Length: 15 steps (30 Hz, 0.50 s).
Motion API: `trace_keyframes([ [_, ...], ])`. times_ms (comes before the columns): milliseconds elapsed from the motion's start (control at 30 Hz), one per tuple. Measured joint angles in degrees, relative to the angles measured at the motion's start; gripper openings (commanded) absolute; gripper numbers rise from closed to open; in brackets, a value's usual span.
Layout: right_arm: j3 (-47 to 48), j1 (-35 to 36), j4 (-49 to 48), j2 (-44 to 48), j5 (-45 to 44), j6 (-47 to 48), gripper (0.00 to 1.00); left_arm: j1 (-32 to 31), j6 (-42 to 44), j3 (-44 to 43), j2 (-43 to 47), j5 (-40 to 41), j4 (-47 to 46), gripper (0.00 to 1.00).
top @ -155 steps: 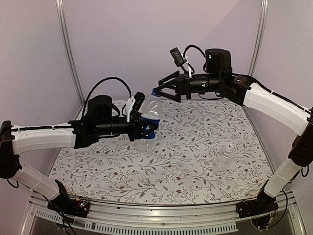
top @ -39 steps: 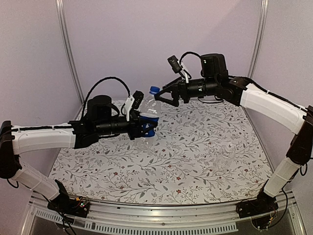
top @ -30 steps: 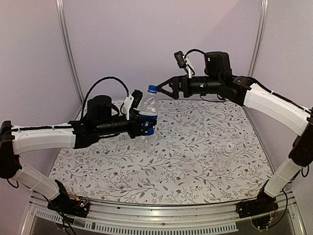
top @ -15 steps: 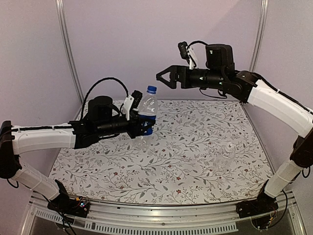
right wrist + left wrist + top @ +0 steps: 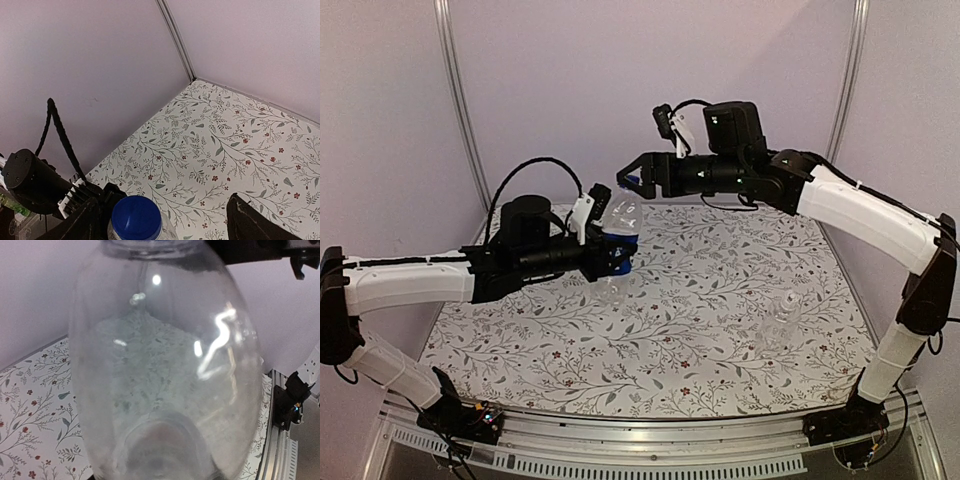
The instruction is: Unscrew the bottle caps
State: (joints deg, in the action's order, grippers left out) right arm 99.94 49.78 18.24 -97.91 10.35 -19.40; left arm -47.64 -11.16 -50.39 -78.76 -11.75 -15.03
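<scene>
**Right jaws straddle blue cap as left arm holds the bottle**

A floral-patterned table [image 5: 700,300] fills the cell, shut in by lilac walls [image 5: 560,90] at the back and both sides and edged by an aluminium rail [image 5: 650,440] along the front. The left arm [image 5: 410,280] runs in level from the left edge. The right arm [image 5: 860,210] climbs close along the right wall, then reaches across the back, so the middle and front of the cloth lie open between them.

The left gripper [image 5: 617,255] is clamped around the dark blue band of the labelled bottle [image 5: 620,225], holding it roughly upright over the rear left of the table. The right gripper [image 5: 633,182] sits at the bottle's top with its jaws apart, one finger on each side of the blue cap [image 5: 136,218]. The right wrist view shows a gap on both sides, wider on the right.

A clear bottle [image 5: 780,320] stands alone on the cloth towards the front right, well apart from both grippers.
</scene>
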Motion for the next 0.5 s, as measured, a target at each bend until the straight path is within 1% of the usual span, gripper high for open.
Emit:
trace_keyframes([
  [133,0.0,0.3,0.3,-1.5,0.6,-0.3,0.74,-0.1,0.2,-0.1,0.0,0.5,0.1,0.35],
  [333,0.0,0.6,0.1,-1.7,1.1,-0.5,0.71,-0.5,0.5,-0.1,0.0,0.9,0.5,0.35],
  [500,0.0,0.6,-0.5,-1.7,1.9,-0.5,0.62,-0.7,0.7,-0.1,0.0,1.4,0.9,0.35],
])
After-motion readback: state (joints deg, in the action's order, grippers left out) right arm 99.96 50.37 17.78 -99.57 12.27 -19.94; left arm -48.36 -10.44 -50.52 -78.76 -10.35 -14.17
